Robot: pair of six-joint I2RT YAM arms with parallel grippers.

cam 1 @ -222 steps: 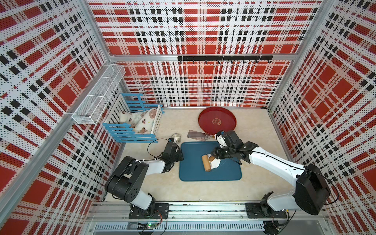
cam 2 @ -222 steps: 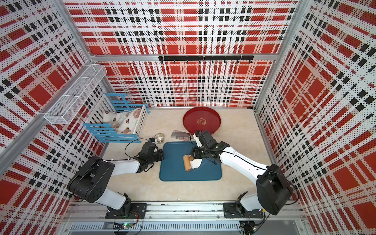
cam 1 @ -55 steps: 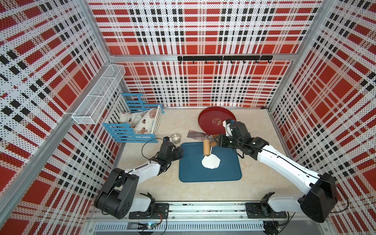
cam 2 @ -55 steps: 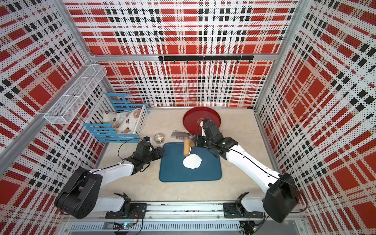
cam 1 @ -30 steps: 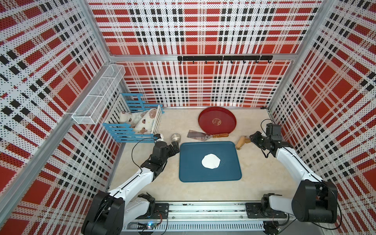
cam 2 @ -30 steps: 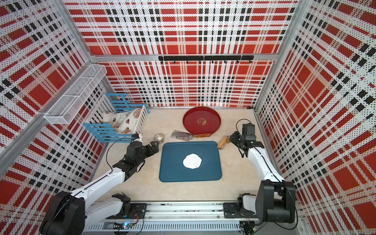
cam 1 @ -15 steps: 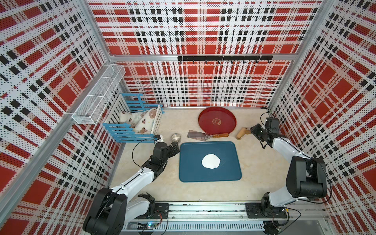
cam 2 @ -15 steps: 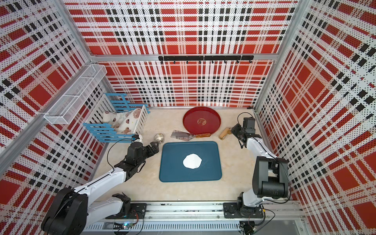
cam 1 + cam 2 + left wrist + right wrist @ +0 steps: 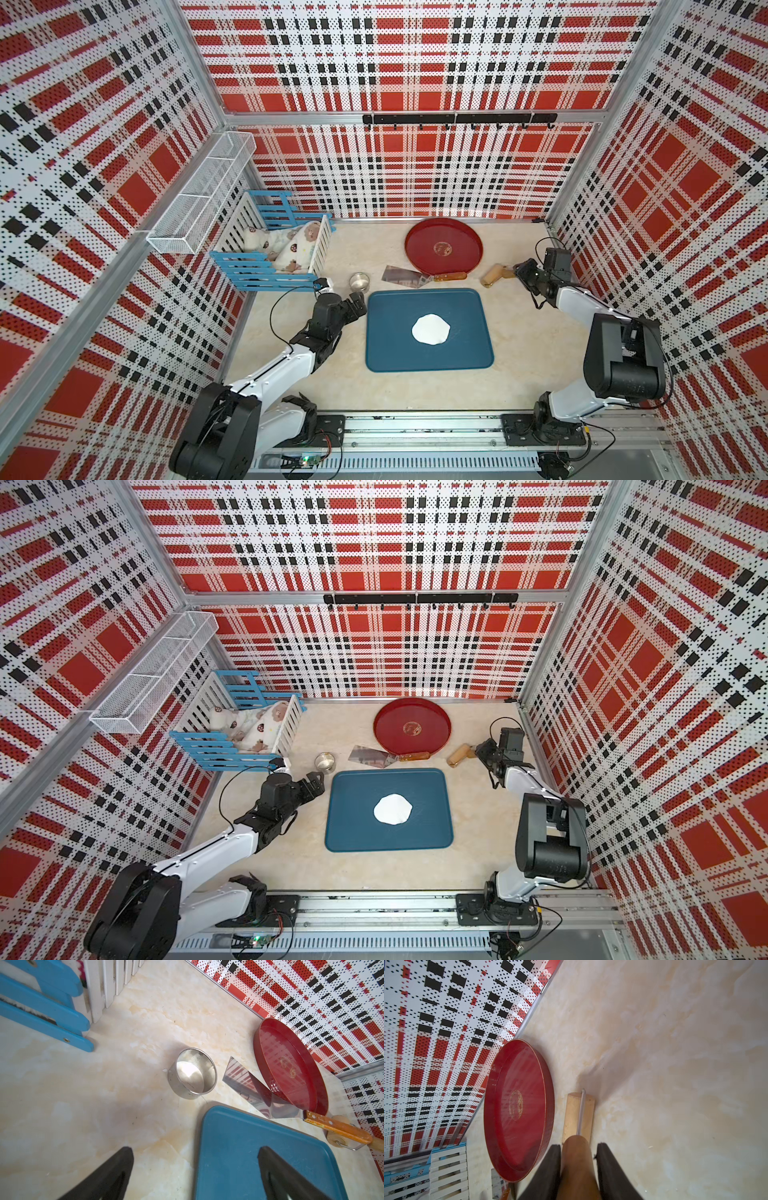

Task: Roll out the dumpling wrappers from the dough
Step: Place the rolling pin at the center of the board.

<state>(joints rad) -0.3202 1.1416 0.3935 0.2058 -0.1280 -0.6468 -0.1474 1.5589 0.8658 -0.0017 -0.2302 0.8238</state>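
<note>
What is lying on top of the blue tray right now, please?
Only the flattened white dough, near the middle of the blue tray. The tray surface beneath the dough is covered.

A round red tray (image 9: 444, 248) sits near the back wall. A metal scraper (image 9: 405, 276) lies at its rim, seemingly touching. A steel cup (image 9: 359, 281) stands just beside the blue mat (image 9: 395, 345). A wooden roller (image 9: 494, 275) is held in my right gripper beside the tray, and a slatted crib (image 9: 249, 272) stands well apart.
</note>
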